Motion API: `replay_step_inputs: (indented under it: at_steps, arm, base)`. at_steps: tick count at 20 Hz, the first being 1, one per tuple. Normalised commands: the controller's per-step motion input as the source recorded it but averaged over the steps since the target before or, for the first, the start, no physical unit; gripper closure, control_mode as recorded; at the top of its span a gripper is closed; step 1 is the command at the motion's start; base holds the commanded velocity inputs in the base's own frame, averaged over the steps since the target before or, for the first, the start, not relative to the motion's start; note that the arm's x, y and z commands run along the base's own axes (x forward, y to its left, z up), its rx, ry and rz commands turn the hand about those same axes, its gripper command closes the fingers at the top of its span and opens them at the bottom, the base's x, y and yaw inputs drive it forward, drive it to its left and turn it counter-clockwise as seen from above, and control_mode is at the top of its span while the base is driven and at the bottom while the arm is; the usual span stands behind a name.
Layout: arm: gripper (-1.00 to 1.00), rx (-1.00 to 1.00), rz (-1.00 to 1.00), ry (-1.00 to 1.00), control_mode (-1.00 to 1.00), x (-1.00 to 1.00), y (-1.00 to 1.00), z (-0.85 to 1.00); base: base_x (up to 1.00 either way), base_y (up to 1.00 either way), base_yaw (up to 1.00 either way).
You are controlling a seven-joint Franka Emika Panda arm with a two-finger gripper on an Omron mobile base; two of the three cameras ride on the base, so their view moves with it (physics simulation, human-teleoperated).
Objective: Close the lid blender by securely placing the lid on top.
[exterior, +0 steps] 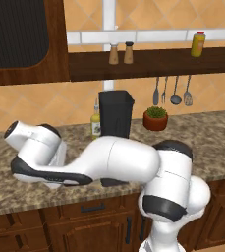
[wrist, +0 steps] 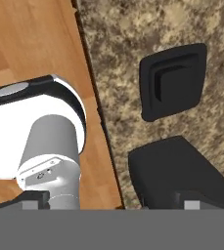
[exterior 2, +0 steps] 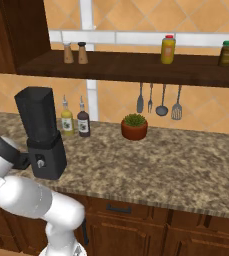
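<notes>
A: Where's the lid (wrist: pixel 173 80)?

B: Upper right of the hand view, flat on the speckled bench (wrist: pixel 118 44), beyond the hand (wrist: pixel 111 204), whose fingers stand wide and empty.

A: Handling?

B: Probably light, stiff and smooth; pinch its opposite edges. The blender (exterior 2: pixel 41 134) stands nearer, lower right. No writing is readable.

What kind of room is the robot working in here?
A kitchen, rendered: a granite counter over wooden cabinets, hanging utensils on a tiled wall, and a blender beside condiment bottles.
</notes>
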Motion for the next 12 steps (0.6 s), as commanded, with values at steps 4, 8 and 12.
replay_step_inputs:
  at_steps: [4, 8, 12]
  arm:
    - [-1.0, -0.03, 0.01, 0.0, -1.0, 0.02, -0.16, -0.28]
    - [-1.0, 0.0, 0.02, -0.01, -1.0, 0.01, -0.48, -0.21]
    - [-1.0, 0.04, 0.05, -0.03, -1.0, 0.17, -0.56, -0.07]
  base:
    - [0.0, 0.0, 0.0]
    - [0.0, 0.0, 0.0]
    - [0.0, 0.0, 0.0]
